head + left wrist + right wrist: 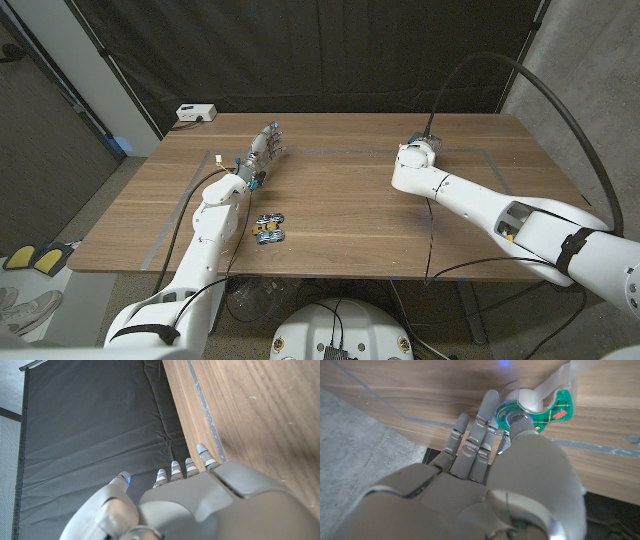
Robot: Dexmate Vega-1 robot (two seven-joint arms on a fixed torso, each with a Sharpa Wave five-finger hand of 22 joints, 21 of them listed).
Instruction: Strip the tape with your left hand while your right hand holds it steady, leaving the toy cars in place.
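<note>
A green plaid tape dispenser (555,410) with a clear roll sits between the thumb and fingers of my right hand (500,460), which grips it low over the wood. A pale strip of tape (560,377) runs off from it. In the head view my right hand (415,155) is at the table's far middle-right and covers the dispenser. My left hand (262,150) is at the far left of the table with fingers stretched out and apart, holding nothing; its fingertips (175,467) point past the table's edge. Two small toy cars (269,228) stand side by side near the front, beside my left forearm.
A grey tape line (340,152) marks a rectangle on the wooden table (340,210). A white box (195,113) sits at the far left corner. A black curtain (90,425) hangs behind the table. A thick black cable (540,85) arcs over my right arm.
</note>
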